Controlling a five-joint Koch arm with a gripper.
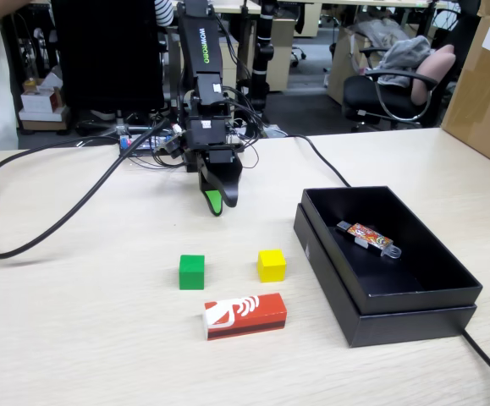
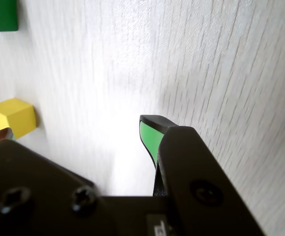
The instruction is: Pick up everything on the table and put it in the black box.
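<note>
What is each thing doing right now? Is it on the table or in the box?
green cube: upright on the table, untouched
yellow cube: on the table, beside the black box
red carton: lying flat on the table
black box: open, no lid
colourful packet: lying inside the black box
end effector: above the table, holding nothing; open or shut unclear

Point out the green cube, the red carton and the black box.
green cube (image 1: 191, 271), fixed view, on its front face.
red carton (image 1: 257, 314), fixed view, on its red top.
black box (image 1: 401, 324), fixed view, on its near outer wall.
</note>
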